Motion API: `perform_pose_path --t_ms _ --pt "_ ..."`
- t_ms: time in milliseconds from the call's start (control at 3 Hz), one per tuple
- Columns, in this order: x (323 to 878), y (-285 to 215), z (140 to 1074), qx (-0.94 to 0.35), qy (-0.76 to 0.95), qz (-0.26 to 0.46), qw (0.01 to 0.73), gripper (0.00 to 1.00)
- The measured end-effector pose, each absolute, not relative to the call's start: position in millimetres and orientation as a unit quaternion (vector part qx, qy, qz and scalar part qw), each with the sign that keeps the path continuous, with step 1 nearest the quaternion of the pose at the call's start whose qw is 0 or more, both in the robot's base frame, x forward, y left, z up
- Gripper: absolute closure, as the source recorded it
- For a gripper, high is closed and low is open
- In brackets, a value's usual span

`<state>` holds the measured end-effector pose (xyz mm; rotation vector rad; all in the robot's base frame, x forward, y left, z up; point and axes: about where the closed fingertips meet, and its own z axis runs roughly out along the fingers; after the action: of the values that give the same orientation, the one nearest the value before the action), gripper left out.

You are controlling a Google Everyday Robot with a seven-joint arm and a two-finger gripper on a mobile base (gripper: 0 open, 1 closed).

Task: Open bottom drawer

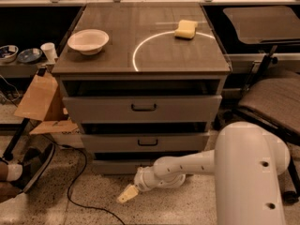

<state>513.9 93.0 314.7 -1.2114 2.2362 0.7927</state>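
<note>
The bottom drawer (110, 166) is the slim grey front at the foot of the three-drawer cabinet, just above the floor. Its front sits about level with the middle drawer's, and its handle is hidden behind my arm. My gripper (127, 194) hangs low over the speckled floor, just in front of and below the bottom drawer's left half, with its tan tip pointing down and left. My white arm (187, 167) crosses the drawer front from the right. The middle drawer (146, 142) and the tall top drawer (143, 108) show their black handles.
A white bowl (88, 41) and a yellow sponge (186, 29) lie on the cabinet top. Cardboard (40, 97), a black cable (75, 191) and a person's shoe (29, 170) are on the floor at left. A chair (274, 100) stands at right.
</note>
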Motion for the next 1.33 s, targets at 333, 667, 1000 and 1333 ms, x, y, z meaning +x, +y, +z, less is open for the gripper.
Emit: perform_pose_path --t_ms 333,667,1000,1333 --pt "537 100 275 -0.341 0.855 0.287 0.266 0.00" --pt "560 107 265 -0.276 0.869 0.275 0.306 0.00" --pt "583 111 257 -0.218 0.878 0.249 0.346 0.00" --pt "583 111 257 -0.218 0.878 0.249 0.346 0.00"
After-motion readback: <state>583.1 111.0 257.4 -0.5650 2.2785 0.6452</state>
